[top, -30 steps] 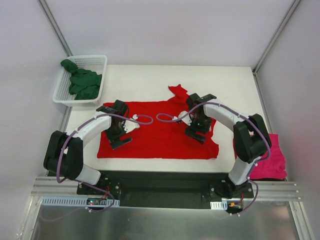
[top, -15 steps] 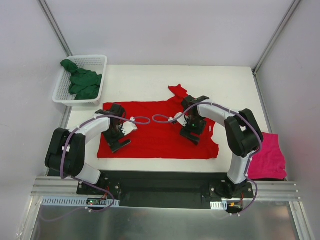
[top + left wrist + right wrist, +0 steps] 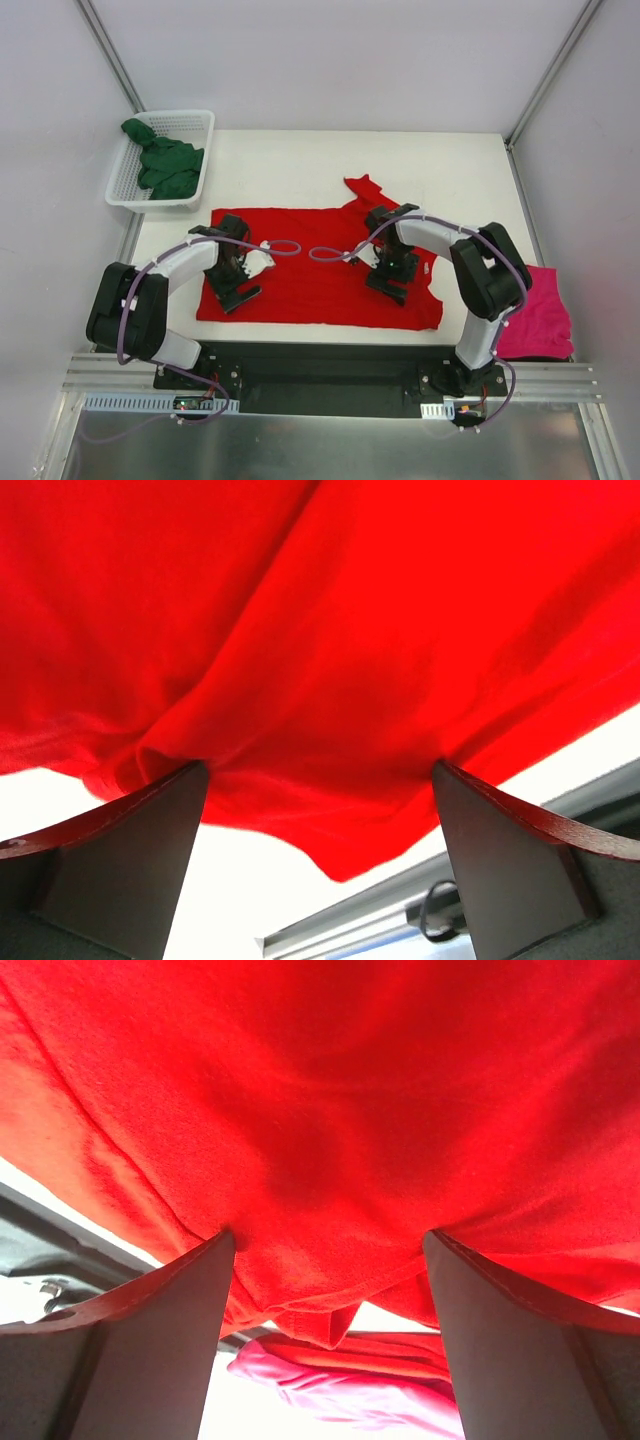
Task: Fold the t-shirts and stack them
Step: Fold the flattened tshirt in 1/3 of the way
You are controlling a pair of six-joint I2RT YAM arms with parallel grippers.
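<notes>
At the near right, on the table's [image 3: 300, 170] corner, the pink tee [image 3: 540, 325] is seen lying in a folded heap; a part of it is also caught low in the right wrist view [image 3: 340, 1380]. The red tee [image 3: 320, 265] is spread flat across the near middle of the table, one side along the near edge and one sleeve turned up at the far right. The left gripper [image 3: 238, 296] is set down on the tee's left part, and the right gripper [image 3: 390, 288] on its right part. In the left wrist view the left gripper [image 3: 320, 770] is shown with its fingers [image 3: 140, 850] spread wide, red cloth puckered at their tips and nothing pinched. In the right wrist view the right gripper [image 3: 329, 1235] is likewise seen with fingers [image 3: 170, 1320] held apart, pressed to the cloth without clamping it. At the far left, the green tee [image 3: 165, 165] is bundled in the basket [image 3: 195, 120], one corner draped over its far rim.
</notes>
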